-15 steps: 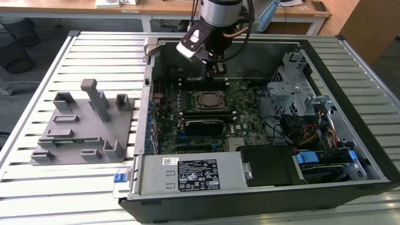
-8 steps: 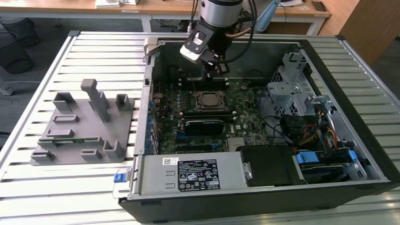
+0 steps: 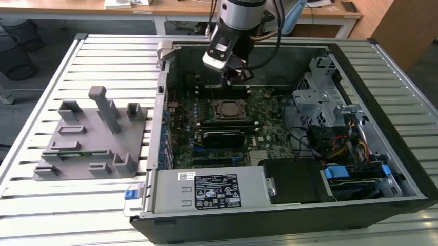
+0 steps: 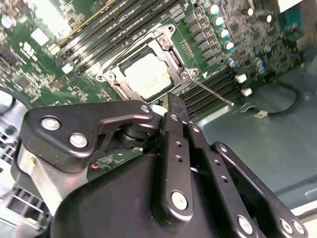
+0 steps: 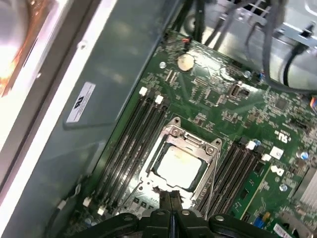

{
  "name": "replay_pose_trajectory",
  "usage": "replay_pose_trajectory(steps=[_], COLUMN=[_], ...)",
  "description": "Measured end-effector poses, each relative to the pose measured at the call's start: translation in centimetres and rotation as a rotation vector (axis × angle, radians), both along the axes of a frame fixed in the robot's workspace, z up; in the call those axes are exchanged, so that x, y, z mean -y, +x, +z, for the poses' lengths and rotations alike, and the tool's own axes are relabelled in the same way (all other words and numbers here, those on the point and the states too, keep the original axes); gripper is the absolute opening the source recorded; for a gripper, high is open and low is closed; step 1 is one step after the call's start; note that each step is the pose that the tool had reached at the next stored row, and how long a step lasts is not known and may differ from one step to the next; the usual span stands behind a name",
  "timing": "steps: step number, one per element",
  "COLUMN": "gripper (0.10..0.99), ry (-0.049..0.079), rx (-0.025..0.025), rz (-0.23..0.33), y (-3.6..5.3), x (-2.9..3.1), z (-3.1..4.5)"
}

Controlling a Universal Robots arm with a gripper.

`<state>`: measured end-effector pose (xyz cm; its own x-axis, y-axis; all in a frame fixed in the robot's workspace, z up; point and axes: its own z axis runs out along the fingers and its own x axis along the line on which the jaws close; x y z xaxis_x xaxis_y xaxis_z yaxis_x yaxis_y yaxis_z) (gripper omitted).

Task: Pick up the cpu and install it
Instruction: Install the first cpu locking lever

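The cpu (image 3: 229,108), a pale square chip, lies flat in the motherboard socket inside the open computer case. Both wrist views show the cpu (image 4: 146,74) (image 5: 178,166) framed by the socket's metal bracket (image 5: 190,141), with a thin metal lever (image 4: 214,92) standing off beside it. My gripper (image 3: 236,79) hangs above the board, just off the socket's far side in the exterior view. The black fingers (image 4: 176,106) (image 5: 171,201) are pressed together, shut, with nothing between them, and they are clear of the chip.
The case walls (image 3: 164,102) ring the motherboard. A grey plastic fixture (image 3: 89,138) with upright posts sits at the exterior view's left on the slatted table. A power supply (image 3: 208,190), drive cage (image 3: 318,97) and cables (image 3: 342,148) crowd the case. Memory slots (image 5: 131,134) flank the socket.
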<state>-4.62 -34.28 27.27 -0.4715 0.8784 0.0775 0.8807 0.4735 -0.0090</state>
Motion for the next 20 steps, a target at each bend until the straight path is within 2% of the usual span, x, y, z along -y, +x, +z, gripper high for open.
replay_pose_trajectory(steps=[15, 16, 17, 19, 20], gripper=[0.106, 0.106, 0.106, 0.106, 0.106], ry=[0.0, 0.0, 0.0, 0.001, 0.001], rx=[0.0004, 0.002, 0.006, 0.0181, 0.0262], rz=[0.273, 0.288, 0.299, 0.317, 0.326], y=[0.0, 0.0, 0.0, 0.0, 0.0], x=[0.0, 0.0, 0.0, 0.0, 0.0], z=[-0.17, -0.17, -0.17, -0.2, -0.2])
